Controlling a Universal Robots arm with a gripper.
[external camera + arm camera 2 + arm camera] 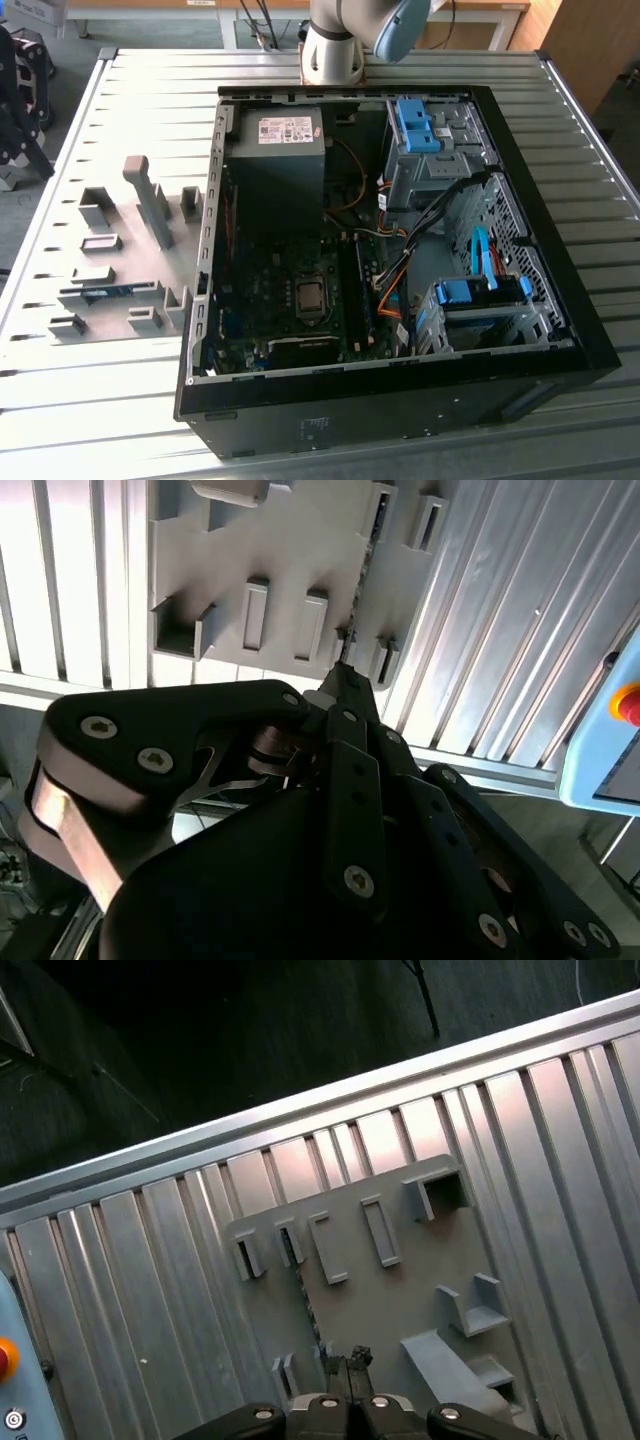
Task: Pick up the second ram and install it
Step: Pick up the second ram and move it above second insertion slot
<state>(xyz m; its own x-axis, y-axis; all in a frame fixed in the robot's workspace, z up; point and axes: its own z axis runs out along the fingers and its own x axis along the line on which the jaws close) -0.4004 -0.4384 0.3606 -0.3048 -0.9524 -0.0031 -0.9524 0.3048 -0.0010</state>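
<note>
We see the claw [347, 1362] pressed together, holding nothing, poised above the second ram [308, 1305], which stands edgewise in the grey fixture [400, 1300].

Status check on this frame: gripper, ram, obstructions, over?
Gripper hovering above grey fixture plate, holding nothing. Second ram in its fixture slot, untouched. Nothing lying over it.

The thin blue-green second ram [108, 293] stands on edge in the grey fixture [130, 262].
</note>
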